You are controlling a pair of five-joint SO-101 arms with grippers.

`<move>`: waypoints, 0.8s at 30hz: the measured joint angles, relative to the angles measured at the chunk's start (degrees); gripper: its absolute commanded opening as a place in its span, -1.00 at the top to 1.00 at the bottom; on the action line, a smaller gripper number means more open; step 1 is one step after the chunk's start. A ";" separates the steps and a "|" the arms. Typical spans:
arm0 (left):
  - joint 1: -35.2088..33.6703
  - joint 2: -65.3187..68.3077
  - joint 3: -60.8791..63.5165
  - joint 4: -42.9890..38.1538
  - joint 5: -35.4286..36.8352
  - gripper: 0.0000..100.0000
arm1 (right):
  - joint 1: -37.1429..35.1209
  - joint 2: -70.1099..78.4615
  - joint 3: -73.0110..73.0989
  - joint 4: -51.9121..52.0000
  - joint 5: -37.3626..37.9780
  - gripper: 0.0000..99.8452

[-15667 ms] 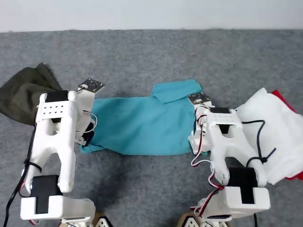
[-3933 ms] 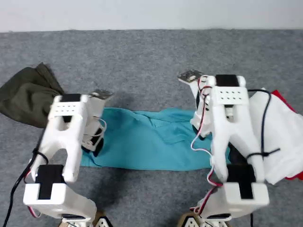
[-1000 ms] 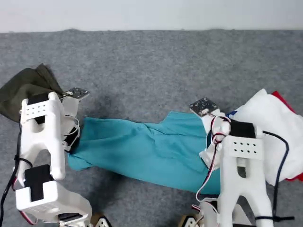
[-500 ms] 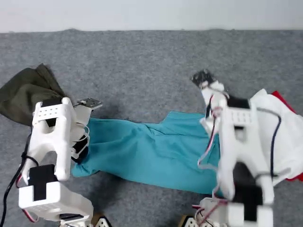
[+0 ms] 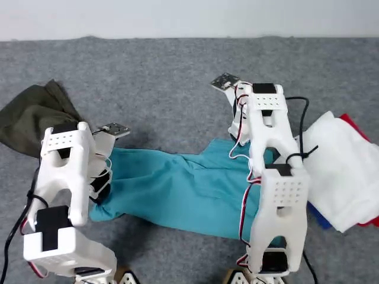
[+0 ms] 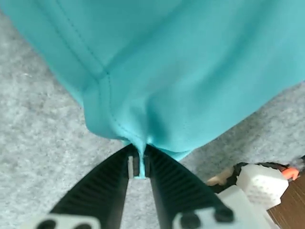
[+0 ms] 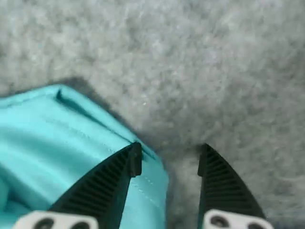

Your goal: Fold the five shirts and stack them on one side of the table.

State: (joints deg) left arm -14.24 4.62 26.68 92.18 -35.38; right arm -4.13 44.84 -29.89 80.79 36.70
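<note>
Left claw (image 6: 138, 161) is clamped tight on a hem fold of the teal shirt (image 6: 190, 71) — pinched right at the tips. Right claw (image 7: 170, 160) is spread wide, one finger over the shirt's far corner, the other over bare grey worktop (image 7: 228, 71). The shirt lies stretched long-ways between the two arms — olive shirt (image 5: 29, 118) off its left end, white pile (image 5: 343, 165) at the right.

Spread shirt (image 5: 183, 186) lies across the middle of the table (image 5: 177, 71), running left to right in front of me. My left gripper (image 6: 139, 164) sits at its left end, clamped on a fold of the hem. My right gripper (image 7: 167, 162) is at the shirt's far right corner, jaws apart, one over the cloth edge and the other over bare table. Crumpled shirt (image 5: 32, 118) lies far left, pile of shirts (image 5: 340, 171) at the right edge.
</note>
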 measured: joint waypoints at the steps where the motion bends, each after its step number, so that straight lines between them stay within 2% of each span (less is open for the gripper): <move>1: 0.00 0.00 0.00 0.00 0.00 0.97 | 0.09 1.49 -1.49 0.26 0.00 0.84; 3: 0.00 0.00 0.00 0.00 -0.09 0.97 | 0.35 3.34 -3.87 0.53 1.14 1.00; 5: 0.00 0.00 0.00 0.00 -0.18 0.97 | 0.53 4.31 -5.71 0.26 3.16 0.95; 13: 0.00 0.00 0.00 0.00 -0.18 0.97 | 0.44 3.52 -5.71 1.32 4.48 0.98; 24: 0.00 0.00 0.00 0.00 -0.18 0.97 | 0.18 -7.38 -5.54 15.65 4.75 0.98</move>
State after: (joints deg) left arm -14.24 4.62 26.68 92.18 -35.56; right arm -3.96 37.45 -35.43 96.44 41.45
